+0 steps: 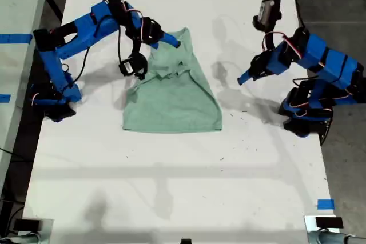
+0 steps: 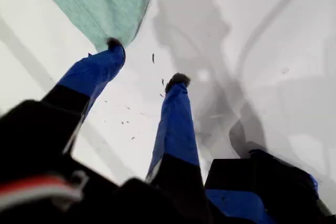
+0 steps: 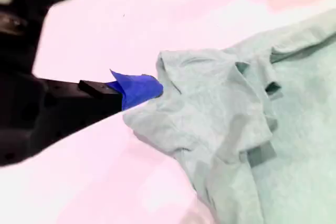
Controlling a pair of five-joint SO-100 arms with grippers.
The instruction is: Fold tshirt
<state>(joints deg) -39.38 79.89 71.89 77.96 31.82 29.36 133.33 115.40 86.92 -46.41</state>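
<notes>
Soft matt cloth tshirt [image 1: 171, 98] on a smooth white table [image 1: 171, 187].

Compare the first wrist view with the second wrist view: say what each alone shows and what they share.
Only the first wrist view shows my first hand open over bare table, its two blue fingers apart, not touching the tshirt. Only the second shows my second hand against the shirt's bunched, wrinkled part. Both share the tshirt and white table.

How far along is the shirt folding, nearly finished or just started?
About partway. The tshirt already has its upper part gathered inward, crumpled rather than flat. In hand: my second gripper is at the bunched top edge, though its grip is hidden. My first gripper hangs open beside the shirt, holding nothing. Still left: smoothing that bunch and folding the flat lower half.
</notes>
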